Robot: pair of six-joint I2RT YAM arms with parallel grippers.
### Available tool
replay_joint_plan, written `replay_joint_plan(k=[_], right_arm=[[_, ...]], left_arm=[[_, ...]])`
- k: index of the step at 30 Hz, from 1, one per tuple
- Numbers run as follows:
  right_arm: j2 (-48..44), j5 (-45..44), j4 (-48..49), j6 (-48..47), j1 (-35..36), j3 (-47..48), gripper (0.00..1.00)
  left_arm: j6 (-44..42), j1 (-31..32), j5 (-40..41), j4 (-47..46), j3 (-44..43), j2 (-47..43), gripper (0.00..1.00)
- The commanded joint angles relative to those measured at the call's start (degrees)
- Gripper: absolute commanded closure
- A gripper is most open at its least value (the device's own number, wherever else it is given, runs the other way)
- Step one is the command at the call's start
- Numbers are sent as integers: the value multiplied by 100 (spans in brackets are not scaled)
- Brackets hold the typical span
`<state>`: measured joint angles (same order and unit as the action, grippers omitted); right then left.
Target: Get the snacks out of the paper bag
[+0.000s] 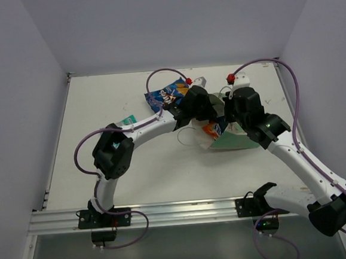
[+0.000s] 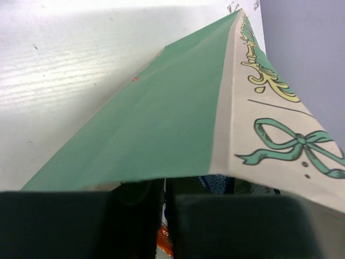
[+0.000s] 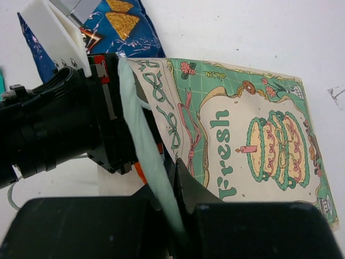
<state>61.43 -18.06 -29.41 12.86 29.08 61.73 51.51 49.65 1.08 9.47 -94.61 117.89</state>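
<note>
The paper bag [image 1: 235, 141] lies on its side right of centre, its cake-printed panel [image 3: 253, 140] facing up. My right gripper [image 3: 180, 178] is shut on the bag's mint-green rim [image 3: 145, 156], holding the mouth up. My left gripper [image 2: 164, 216] reaches under the green wall [image 2: 161, 124] into the mouth. Its fingers stand close together on a red-orange snack packet [image 2: 164, 240], which also shows at the mouth [image 1: 211, 128]. A dark blue packet [image 2: 215, 182] lies deeper inside. Another blue packet [image 1: 167, 95] and a teal-white packet [image 1: 128, 119] lie on the table outside.
The bag's white string handle [image 1: 188, 137] loops onto the table in front of the mouth. The left arm's elbow [image 1: 112, 151] sits left of centre. Both purple cables arch over the back of the white table [image 1: 99, 99], which has walls on three sides.
</note>
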Motion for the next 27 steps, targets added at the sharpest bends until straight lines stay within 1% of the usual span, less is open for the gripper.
replay_joint_plan(k=[1,4,5,7,8,10,11,14,15,16,17,18,19,20,21,22,23,25,26,27], right_arm=[[-157,-48,172,76,-8,58,100],[-227,-83,207,94,-60,-47,100],[-245,-101,207,85,-87,-100,100],[-280,-144,199,76,-148,-135,100],[-315,-206,199,67,-174,-170,100],[-360,-224,199,58,-227,-197,100],[-394,-232,190,58,-245,-223,100],[-456,-276,172,23,-271,-258,100],[-474,-311,164,6,-289,-258,100],[-483,-329,137,-12,-280,-258,100],[-491,-329,137,-12,-289,-267,100],[-492,-321,137,-29,-289,-267,100],[-492,-303,120,-21,-289,-276,100],[-492,-303,128,-21,-289,-276,100],[-474,-277,120,-3,-298,-276,100],[-465,-268,102,6,-289,-276,100],[-456,-250,102,14,-289,-276,100],[-421,-198,84,41,-298,-259,100],[-421,-189,84,50,-289,-250,100],[-413,-163,76,67,-289,-241,100]], left_arm=[[-236,27,287,-131,-164,-415,100],[-474,-8,393,-25,126,-976,100],[-536,-16,428,80,283,-1335,100],[-772,-104,507,212,442,-1732,100],[-869,-148,559,378,565,-2143,100],[-1185,-359,630,633,601,-2514,100],[-1309,-455,630,878,610,-2855,100],[-1722,-1052,447,1266,575,-3419,100],[-1984,-1428,437,1337,575,-3526,100],[-2152,-1597,498,1372,566,-3623,100],[-2371,-1938,620,1373,592,-3737,100],[-2721,-2150,630,1355,610,-3755,100],[-2864,-2352,578,1251,636,-3747,100],[-2996,-2763,429,1171,637,-3668,100],[-3206,-2959,376,1092,637,-3598,100],[-3295,-3126,297,987,550,-3501,100],[-3374,-3432,122,951,479,-3248,100],[-3437,-3724,33,846,417,-3001,100],[-3428,-4021,-81,611,556,-2799,100],[-3289,-4181,-195,443,688,-2702,100]])
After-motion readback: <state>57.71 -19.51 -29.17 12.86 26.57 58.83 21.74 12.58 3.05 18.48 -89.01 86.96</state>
